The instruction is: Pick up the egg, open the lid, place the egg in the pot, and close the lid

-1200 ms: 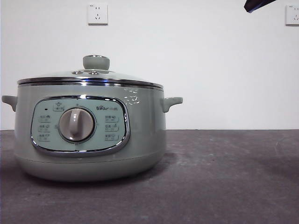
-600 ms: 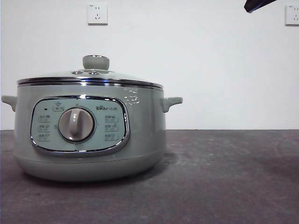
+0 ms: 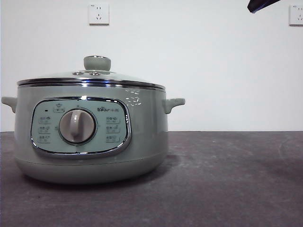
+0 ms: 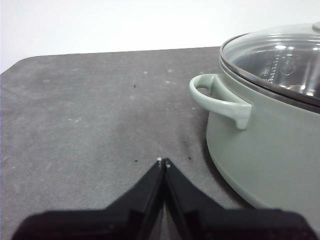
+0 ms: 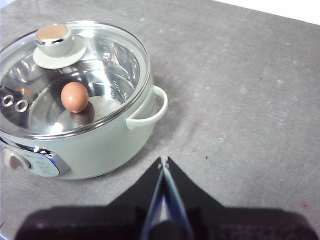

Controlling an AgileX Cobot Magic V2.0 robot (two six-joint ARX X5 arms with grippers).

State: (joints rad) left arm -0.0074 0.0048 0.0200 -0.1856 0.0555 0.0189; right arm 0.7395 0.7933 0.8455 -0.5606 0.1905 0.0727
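Surface: a dark grey matte table (image 3: 227,189), faintly scuffed and speckled pale; its far edge meets the wall in a straight line.
Room: a plain white wall (image 3: 213,71) behind the table, with one white power socket (image 3: 98,13) above the pot and a second socket (image 3: 296,14) at the far right.
Pot: the pale sage-green pot (image 3: 90,132) stands upright on the table, chrome-framed control panel (image 3: 80,126) and central dial (image 3: 77,126) facing the front camera, one small handle on each side.
Lid: the glass lid (image 5: 70,85) sits closed on the pot's rim, level, its green knob (image 3: 97,63) on top.
Egg: the brown-orange egg (image 5: 74,96) lies inside the pot on the shiny metal floor, seen through the glass of the lid in the right wrist view.
Left gripper (image 4: 163,162): jaws pressed together, grasping nothing; it hangs over bare table just beside the pot's side handle (image 4: 220,99).
Right gripper (image 5: 163,161): jaws pressed together, grasping nothing; it hangs above the table near the pot's other handle, apart from it.
Front view, arm: only a black tip (image 3: 260,4) shows at the top right corner.
Change against the earlier pictures: none visible; pot, lid and the black tip stand as they did a second ago.
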